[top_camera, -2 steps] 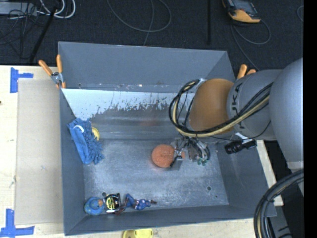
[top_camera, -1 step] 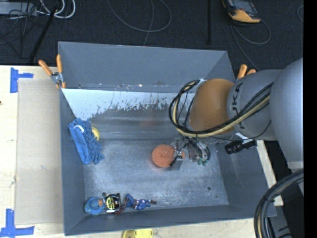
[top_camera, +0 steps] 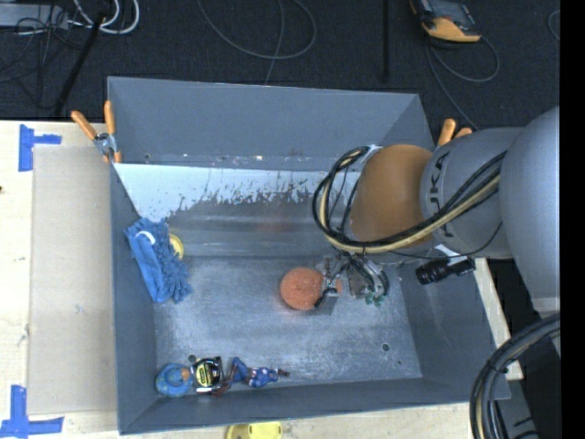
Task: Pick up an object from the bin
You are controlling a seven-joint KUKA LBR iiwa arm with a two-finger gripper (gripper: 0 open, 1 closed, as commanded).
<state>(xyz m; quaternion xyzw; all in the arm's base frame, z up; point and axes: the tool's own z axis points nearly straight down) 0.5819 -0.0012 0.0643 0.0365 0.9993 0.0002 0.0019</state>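
Note:
An orange-brown ball (top_camera: 299, 289) lies near the middle of the bin floor. My gripper (top_camera: 327, 294) is down at the floor just right of it, with a dark fingertip touching or almost touching the ball's right side. I cannot make out how the fingers stand.
A crumpled blue cloth (top_camera: 157, 260) with a yellow thing under it lies by the left wall. Along the front wall lie a blue round thing (top_camera: 171, 379), a yellow and black tape measure (top_camera: 209, 374) and a small blue toy (top_camera: 251, 374). The arm with its orange cover reaches in from the right.

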